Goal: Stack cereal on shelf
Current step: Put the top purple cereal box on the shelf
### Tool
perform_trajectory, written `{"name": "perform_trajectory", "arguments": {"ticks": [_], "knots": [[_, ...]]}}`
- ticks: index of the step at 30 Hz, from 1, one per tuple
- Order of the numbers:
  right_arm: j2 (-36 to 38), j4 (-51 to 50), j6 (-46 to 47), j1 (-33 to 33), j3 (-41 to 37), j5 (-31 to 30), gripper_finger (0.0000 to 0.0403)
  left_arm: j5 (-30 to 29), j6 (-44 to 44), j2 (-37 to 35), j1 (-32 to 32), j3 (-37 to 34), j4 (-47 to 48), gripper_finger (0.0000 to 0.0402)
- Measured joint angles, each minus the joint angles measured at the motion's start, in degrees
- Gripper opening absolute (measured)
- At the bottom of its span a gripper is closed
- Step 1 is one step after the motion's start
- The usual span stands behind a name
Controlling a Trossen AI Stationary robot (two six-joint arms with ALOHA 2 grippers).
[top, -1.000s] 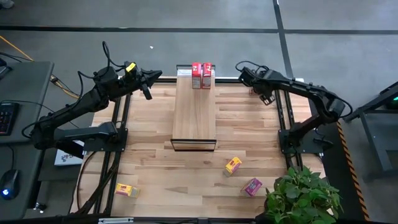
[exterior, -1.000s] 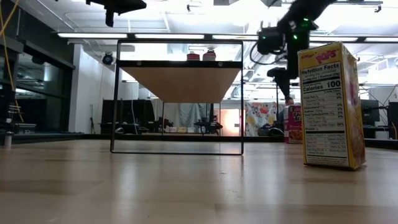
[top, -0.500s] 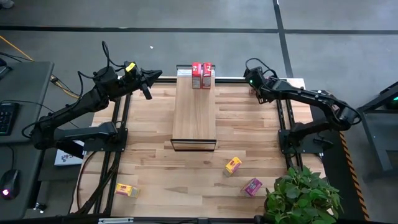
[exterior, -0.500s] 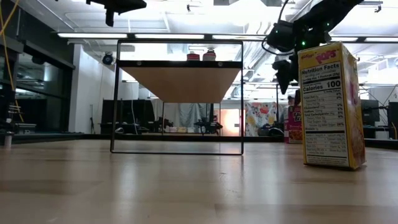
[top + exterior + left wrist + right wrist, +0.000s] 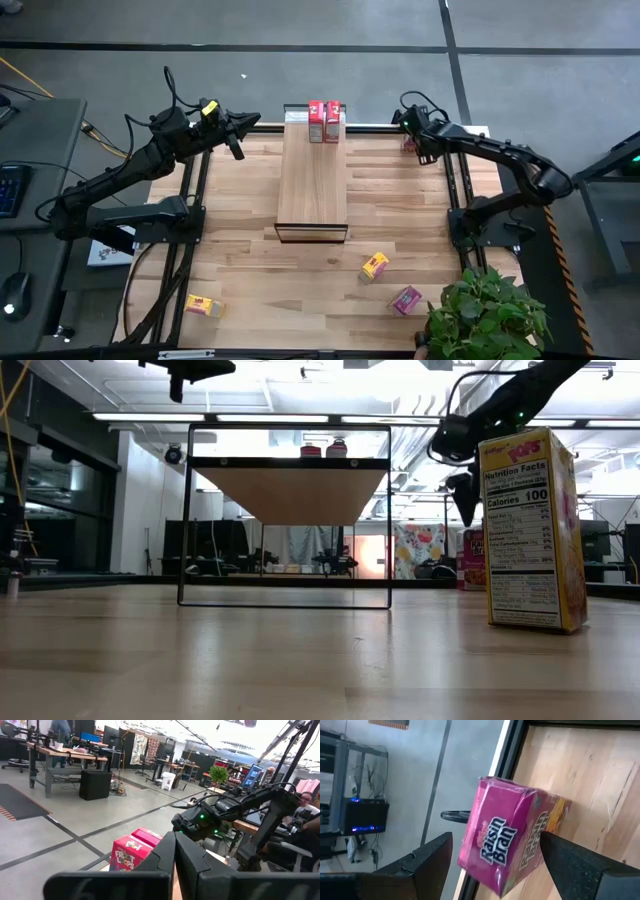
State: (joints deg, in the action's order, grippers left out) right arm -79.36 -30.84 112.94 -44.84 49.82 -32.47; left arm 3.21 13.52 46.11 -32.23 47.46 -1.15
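Note:
The shelf (image 5: 312,180) stands mid-table, with two red cereal boxes (image 5: 323,121) upright at the far end of its top panel. A magenta box (image 5: 512,845) stands on the table at the far right corner. My right gripper (image 5: 495,840) hangs open over it, one finger on each side; I cannot tell whether they touch it. One yellow box (image 5: 375,265) and another magenta box (image 5: 405,299) lie near the right front. A second yellow box (image 5: 203,305) lies at the left front. My left gripper (image 5: 250,122) waits shut, raised by the shelf's far left corner.
A potted plant (image 5: 487,315) crowds the near right corner. In the low view a yellow box (image 5: 530,530) stands close to the camera, in front of the far magenta box (image 5: 472,560). Dark frame rails (image 5: 195,200) run along both table sides. Bare planks lie left of the shelf.
My right gripper has shifted a little toward the table's far right corner and sunk slightly toward the magenta box standing there. Its fingers stay apart. The boxes and the shelf have kept their places.

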Motion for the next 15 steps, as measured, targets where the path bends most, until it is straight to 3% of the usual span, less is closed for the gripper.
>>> {"name": "perform_trajectory", "arguments": {"ticks": [15], "knots": [[-2.1, -0.2, -0.3, -2.4, 0.0, 0.3, 0.0289, -0.3, 1.4, 0.0, 0.0, 0.0, 0.0, 0.0]]}}
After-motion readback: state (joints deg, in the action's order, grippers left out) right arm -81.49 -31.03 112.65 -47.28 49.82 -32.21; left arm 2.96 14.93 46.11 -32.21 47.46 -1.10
